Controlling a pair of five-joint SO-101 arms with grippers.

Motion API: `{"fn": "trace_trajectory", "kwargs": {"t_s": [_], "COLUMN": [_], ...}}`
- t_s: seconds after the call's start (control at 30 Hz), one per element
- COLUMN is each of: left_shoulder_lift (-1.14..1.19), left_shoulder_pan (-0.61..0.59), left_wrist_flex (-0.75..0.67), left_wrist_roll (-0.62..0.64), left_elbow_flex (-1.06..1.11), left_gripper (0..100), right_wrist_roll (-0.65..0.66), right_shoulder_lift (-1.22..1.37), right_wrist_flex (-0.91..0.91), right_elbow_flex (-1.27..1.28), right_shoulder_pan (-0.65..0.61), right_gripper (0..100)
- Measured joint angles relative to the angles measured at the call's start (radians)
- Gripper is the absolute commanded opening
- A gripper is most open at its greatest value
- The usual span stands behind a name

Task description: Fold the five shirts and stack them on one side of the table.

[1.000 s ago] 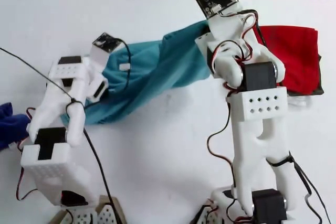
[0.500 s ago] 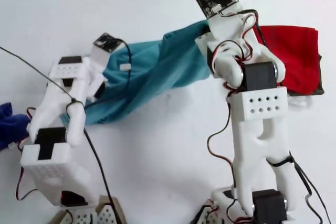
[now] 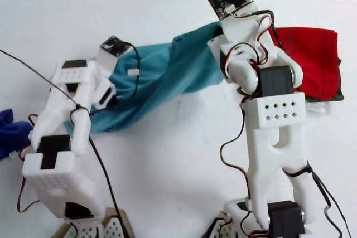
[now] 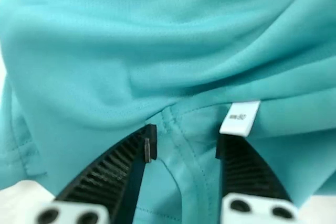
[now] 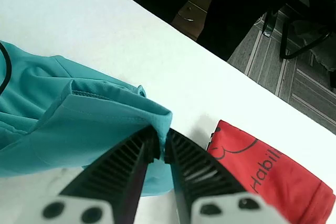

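Note:
A teal shirt (image 3: 167, 73) lies stretched across the table's middle between both arms. My left gripper (image 4: 184, 148) hangs open over its collar, and the collar seam sits between the fingers, the white tag just beyond the right finger's tip. In the high view this gripper (image 3: 107, 90) is at the shirt's left end. My right gripper (image 5: 161, 142) is shut on the folded hem of the teal shirt (image 5: 79, 124), at its right end (image 3: 218, 48). A folded red shirt (image 3: 312, 59) lies at the right on top of a dark one (image 3: 336, 97). A blue shirt (image 3: 8, 132) lies bunched at the left edge.
The white table (image 3: 178, 154) is bare in front of the teal shirt and along the far left. Black and red cables (image 3: 100, 165) trail from both arms. The far table edge (image 5: 173, 30) runs just beyond the red shirt (image 5: 268, 177), with floor behind it.
My left gripper shifts very slightly at the shirt's left end. The teal shirt and the right arm stay where they were.

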Motion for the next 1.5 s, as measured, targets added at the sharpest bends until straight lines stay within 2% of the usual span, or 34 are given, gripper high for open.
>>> {"fn": "trace_trajectory", "kwargs": {"t_s": [0.27,0.47,0.87,1.13,1.33,1.5], "left_shoulder_lift": [0.055,0.135,0.149,0.144,-0.006,-0.15], "left_shoulder_pan": [0.0,0.012,0.054,0.031,-0.049,-0.046], "left_wrist_flex": [0.0,0.072,0.29,0.546,0.715,0.735], "left_wrist_roll": [-0.003,-0.002,0.017,0.028,0.014,0.008], "left_elbow_flex": [-0.015,-0.107,-0.287,-0.532,-0.72,-0.646], "left_gripper": [20,3,3,3,3,3], "right_wrist_roll": [0.0,0.0,0.0,0.0,0.0,0.0], "right_shoulder_lift": [0.0,0.0,0.0,0.0,0.052,0.055], "right_wrist_flex": [0.0,0.0,0.0,-0.023,-0.181,-0.195], "right_elbow_flex": [0.0,0.0,0.0,0.0,0.0,-0.025], "right_shoulder_pan": [0.0,0.0,0.0,0.0,0.0,0.0], "right_gripper": [1.9,1.9,1.9,1.9,1.9,1.9]}}
